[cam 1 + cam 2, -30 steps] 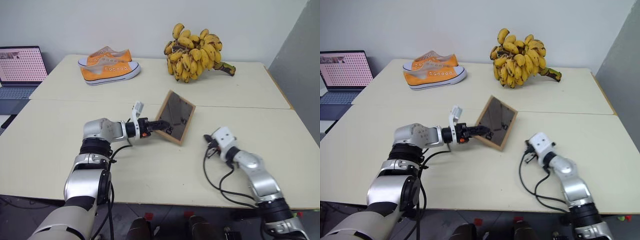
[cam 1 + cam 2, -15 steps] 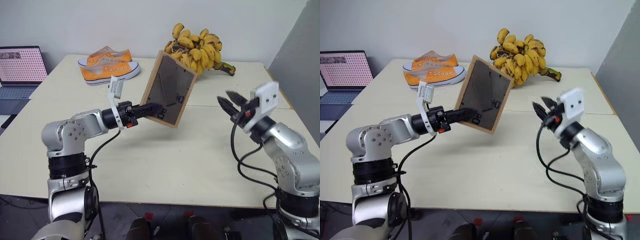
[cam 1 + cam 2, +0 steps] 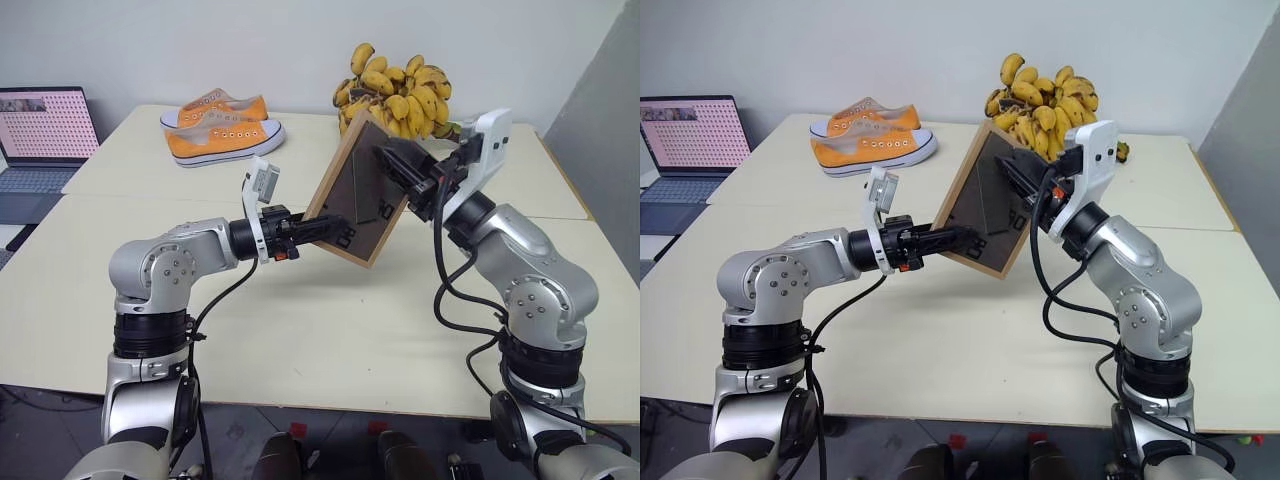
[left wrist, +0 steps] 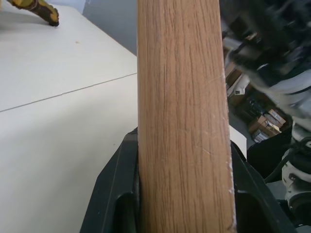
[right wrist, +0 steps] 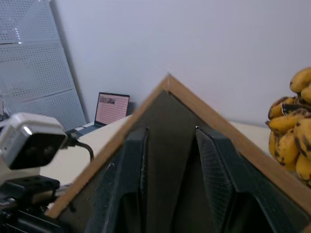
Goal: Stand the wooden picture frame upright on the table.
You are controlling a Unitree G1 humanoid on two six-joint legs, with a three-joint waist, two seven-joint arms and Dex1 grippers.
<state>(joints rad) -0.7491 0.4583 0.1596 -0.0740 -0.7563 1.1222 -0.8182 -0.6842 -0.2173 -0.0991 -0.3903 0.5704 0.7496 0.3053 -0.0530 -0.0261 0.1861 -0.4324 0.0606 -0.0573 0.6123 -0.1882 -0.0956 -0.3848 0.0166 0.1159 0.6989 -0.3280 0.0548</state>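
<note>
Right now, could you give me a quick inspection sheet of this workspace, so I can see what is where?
Surface: pale table of two slabs with a seam between them.
Job's things: wooden picture frame held in the air, tilted, dark back facing the camera; not yet standing.
Clutter: pair of orange sneakers and a bunch of bananas at the far side.
Grippers: left gripper shut on the frame's lower edge; right gripper open, its fingers lying against the frame's back near the upper corner.
Cables: black cables loop along both arms, above the table.
Surroundings: open laptop off to the left, plain wall behind.
</note>
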